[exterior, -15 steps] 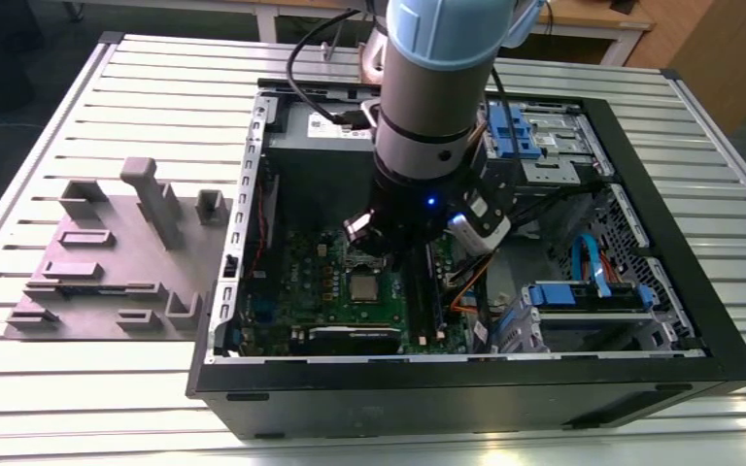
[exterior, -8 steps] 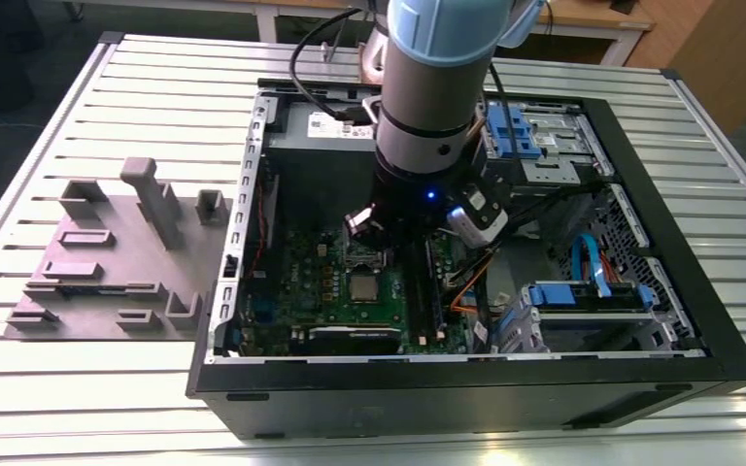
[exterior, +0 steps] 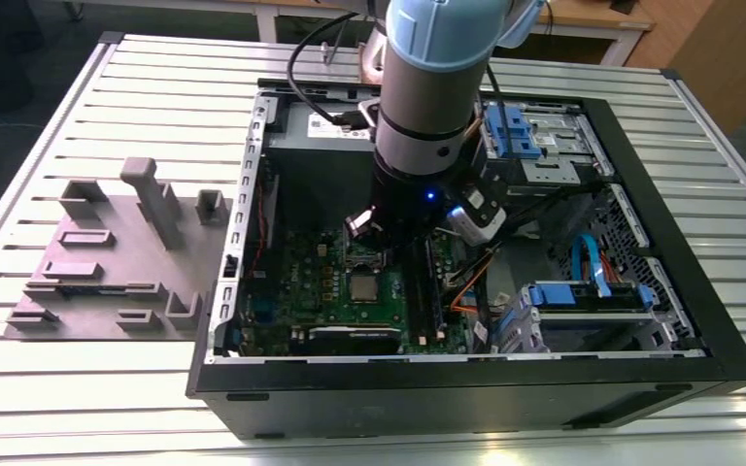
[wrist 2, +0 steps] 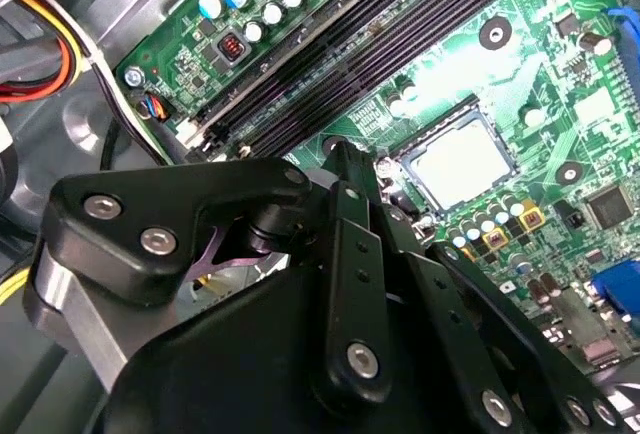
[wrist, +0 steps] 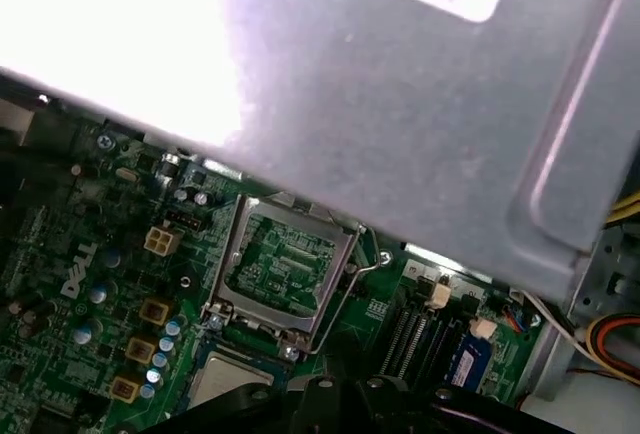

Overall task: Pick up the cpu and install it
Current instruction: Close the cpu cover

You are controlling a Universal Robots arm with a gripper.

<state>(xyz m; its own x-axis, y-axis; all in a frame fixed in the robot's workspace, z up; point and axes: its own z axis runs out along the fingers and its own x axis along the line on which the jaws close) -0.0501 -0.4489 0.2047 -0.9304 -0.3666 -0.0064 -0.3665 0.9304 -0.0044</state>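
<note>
Looking at the exterior view, you find the cpu [exterior: 364, 287] lying flat in its socket [wrist 2: 440, 117] at lower centre of the frame, just below the gripper [wrist 2: 345, 154], whose jaws look pinched together, empty.

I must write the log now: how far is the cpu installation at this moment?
Done, it seems: the cpu lies in the socket on the motherboard. In hand: the end effector hangs close above the board beside the socket, not on the chip. Left: the socket's metal frame stands flipped open, not clamped over the cpu.
</note>
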